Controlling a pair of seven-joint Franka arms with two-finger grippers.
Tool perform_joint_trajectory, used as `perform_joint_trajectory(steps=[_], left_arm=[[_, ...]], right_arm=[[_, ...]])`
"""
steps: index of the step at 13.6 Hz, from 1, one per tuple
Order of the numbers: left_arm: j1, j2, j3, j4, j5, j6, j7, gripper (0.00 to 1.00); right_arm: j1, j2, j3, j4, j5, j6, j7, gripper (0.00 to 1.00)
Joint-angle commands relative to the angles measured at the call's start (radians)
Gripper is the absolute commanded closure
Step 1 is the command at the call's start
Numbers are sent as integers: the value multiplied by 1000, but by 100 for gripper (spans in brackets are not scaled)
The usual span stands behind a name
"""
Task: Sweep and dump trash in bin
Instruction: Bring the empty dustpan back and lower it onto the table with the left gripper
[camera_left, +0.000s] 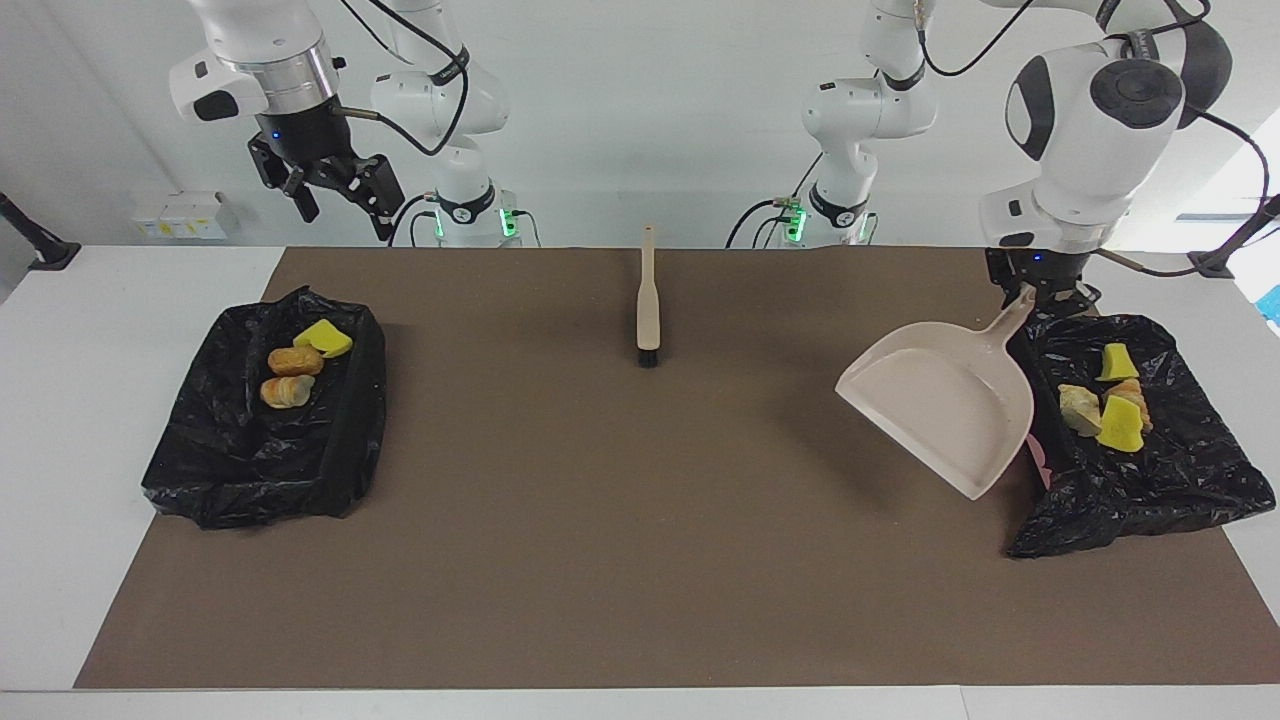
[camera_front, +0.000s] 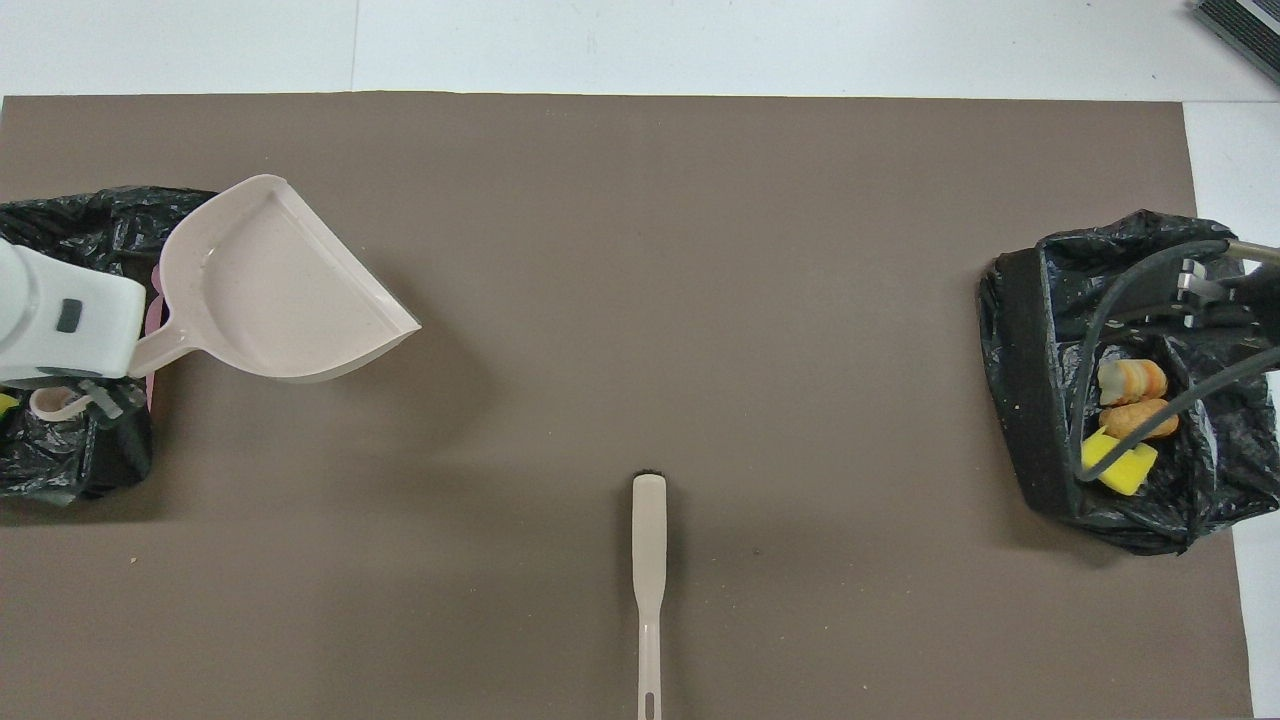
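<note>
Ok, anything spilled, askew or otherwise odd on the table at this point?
Nothing spilled. All the trash chunks lie inside the two black bag-lined bins, none on the brown mat. The dustpan hangs empty and tilted over the mat, held by its handle in the left gripper. The brush lies straight; the right gripper waits, raised.

No legible txt, labels, brands or nos. anywhere — nothing readable in either view.

A brown mat (camera_left: 640, 520) covers the white table (camera_left: 120, 300), and 1 small white box (camera_left: 185, 215) sits at the right arm's end by the wall.
</note>
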Motion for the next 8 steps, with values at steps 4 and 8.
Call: perform_joint_trajectory(steps=[4, 8], left_arm=[[-241, -14, 19, -48, -132, 49, -502, 100], [-382, 69, 19, -46, -169, 172, -749, 100]], right_arm=[[-18, -8, 6, -6, 2, 1, -96, 0], [-18, -10, 6, -8, 4, -2, -96, 0]])
